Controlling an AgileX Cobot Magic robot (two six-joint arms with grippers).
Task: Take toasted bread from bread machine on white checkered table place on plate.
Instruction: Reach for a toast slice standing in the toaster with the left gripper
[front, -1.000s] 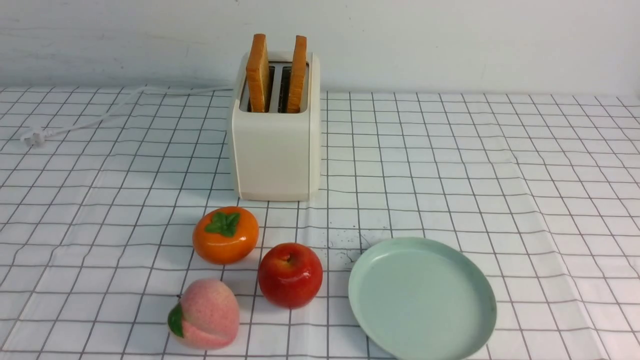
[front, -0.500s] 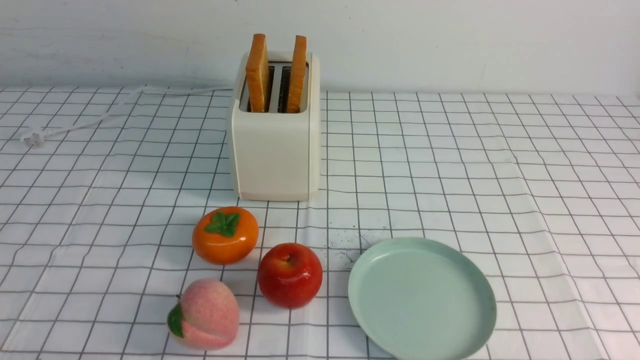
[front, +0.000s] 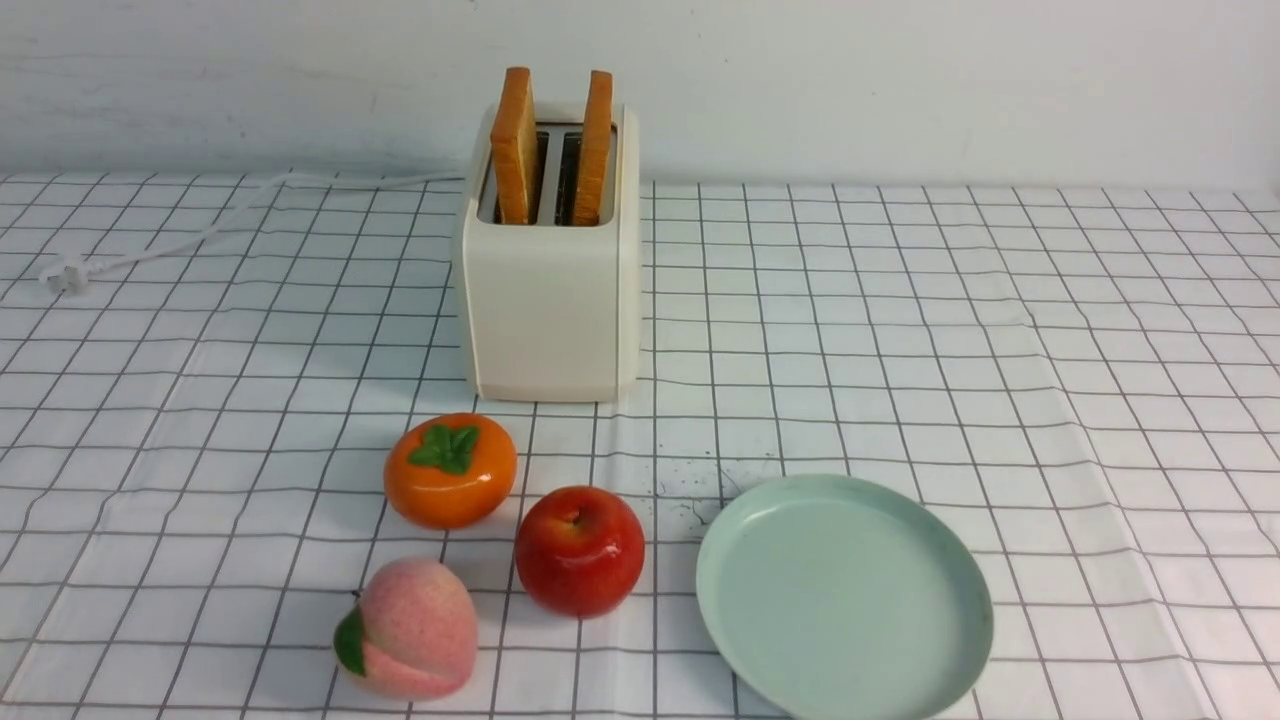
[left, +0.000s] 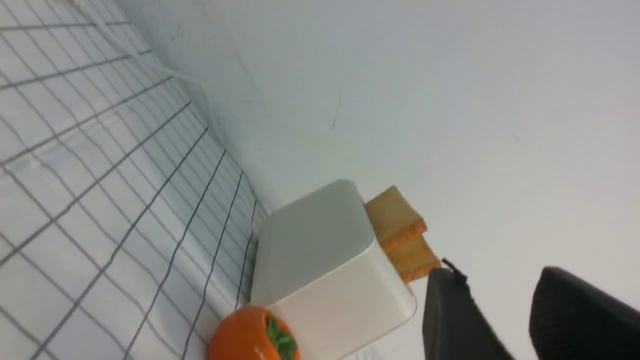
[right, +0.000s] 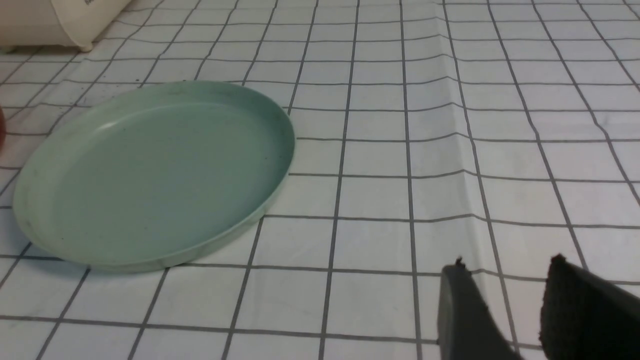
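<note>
Presumably the step in hand is the approach to the toast, with both slices yet to be lifted. The left slice of toast (front: 515, 150) and the right slice of toast (front: 595, 150) stand upright in separate slots of the cream two-slot toaster (front: 545, 310), their upper parts well clear of the top panel. The left gripper (left: 500, 270) is parted by a moderate gap with nothing between its fingers; the right gripper (right: 507, 270) is likewise partly open and holds nothing.

To do this well, the left gripper should come in high enough to pass over the persimmon (front: 450, 470) and the toaster's edge, then turn so that one finger goes to each broad face of a single slice. The space between slices looks narrow, so a slim, well-centred entry matters. A light squeeze and a straight lift should keep crust from scraping the slot or the toaster from tipping; only then swing across to the pale green plate (front: 845, 600) and lower the bread gently.

Compared with the earlier front frames, toast, toaster, fruit and plate show no clear change, and neither arm has entered that view.
</note>
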